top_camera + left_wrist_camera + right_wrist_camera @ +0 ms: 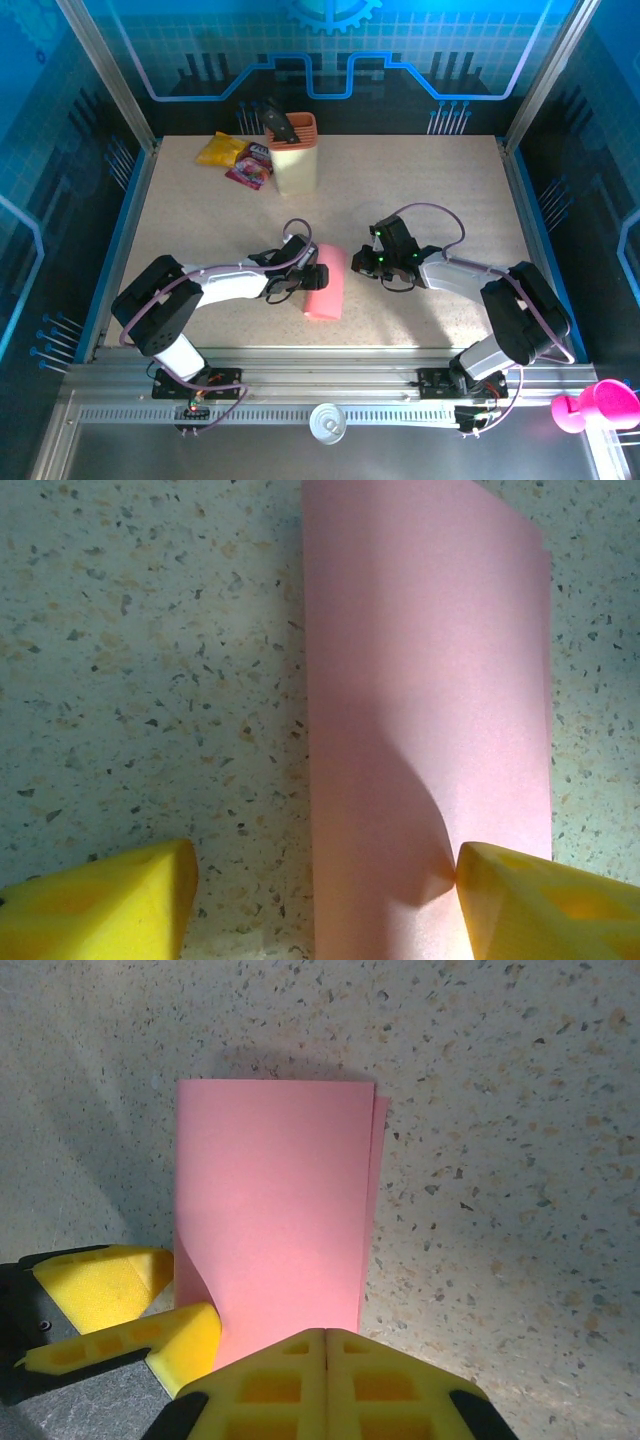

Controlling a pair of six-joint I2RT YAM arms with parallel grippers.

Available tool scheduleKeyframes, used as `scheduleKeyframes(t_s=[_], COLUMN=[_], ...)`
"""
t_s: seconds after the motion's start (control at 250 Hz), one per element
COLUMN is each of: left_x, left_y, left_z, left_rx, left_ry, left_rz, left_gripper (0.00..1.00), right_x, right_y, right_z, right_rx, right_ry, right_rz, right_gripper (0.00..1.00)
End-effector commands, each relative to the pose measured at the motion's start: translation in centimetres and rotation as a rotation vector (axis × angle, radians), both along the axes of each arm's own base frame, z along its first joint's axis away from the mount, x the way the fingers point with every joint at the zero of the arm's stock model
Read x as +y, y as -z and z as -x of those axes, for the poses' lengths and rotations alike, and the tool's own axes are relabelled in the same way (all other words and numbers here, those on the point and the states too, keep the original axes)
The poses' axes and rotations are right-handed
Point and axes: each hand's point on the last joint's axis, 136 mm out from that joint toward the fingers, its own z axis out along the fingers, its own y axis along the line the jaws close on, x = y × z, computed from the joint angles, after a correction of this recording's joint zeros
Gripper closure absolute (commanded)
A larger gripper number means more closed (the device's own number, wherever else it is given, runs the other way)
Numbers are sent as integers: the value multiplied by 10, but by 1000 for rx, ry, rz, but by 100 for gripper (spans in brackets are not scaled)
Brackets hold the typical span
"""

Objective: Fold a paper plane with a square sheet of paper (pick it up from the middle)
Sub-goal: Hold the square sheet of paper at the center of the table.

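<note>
Far beyond both tools: peach plastic tub [293, 158] holding a leaning dark tool [279, 120]; beside it, crinkly yellow packet [222, 150] and glossy purple-pink packet [250, 166]. Between left gripper [308, 280] and right gripper [360, 262], flat on speckled tabletop [440, 190]: thin pink-red square sheet of paper [326, 283], folded double. Left wrist view: jaws apart, one yellow finger [545, 905] touching a lifted curl of the top layer. Right wrist view: jaws pressed shut at the sheet's near edge, layers slightly offset; pinched or not, cannot tell.
</note>
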Motion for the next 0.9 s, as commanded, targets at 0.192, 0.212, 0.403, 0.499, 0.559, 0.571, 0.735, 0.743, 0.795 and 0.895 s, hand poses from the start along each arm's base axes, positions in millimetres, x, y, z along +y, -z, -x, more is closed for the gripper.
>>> scheduleKeyframes(t_s=[0.192,0.212,0.403,0.499,0.559,0.571,0.735,0.743,0.795,0.895], left_x=[-8,-7,-2,-1,0,0,2,2,3,4], left_y=[-6,-6,-15,-20,-21,-22,-20,-20,-18,-14], left_z=[2,2,-2,-5,-5,-6,-6,-6,-5,-5], left_rx=[-1,-4,-20,-29,-30,-30,-30,-29,-24,-21], left_ry=[67,62,21,9,6,6,11,11,14,23], left_rz=[3,0,31,47,51,54,46,46,41,30], left_gripper=[29,29,28,28,28,28,28,28,28,28], right_x=[7,7,11,13,15,15,19,19,20,20], right_y=[-8,-7,-11,-11,-11,-12,-11,-11,-11,-12], right_z=[3,4,4,5,5,5,5,5,5,5], right_rx=[-18,-16,-30,-33,-32,-33,-33,-32,-32,-34], right_ry=[-52,-54,-82,-91,-96,-97,-109,-108,-109,-109], right_rz=[4,7,-9,-12,-13,-14,-14,-13,-13,-13], right_gripper=[100,100,100,100,100,100,100,100,100,100])
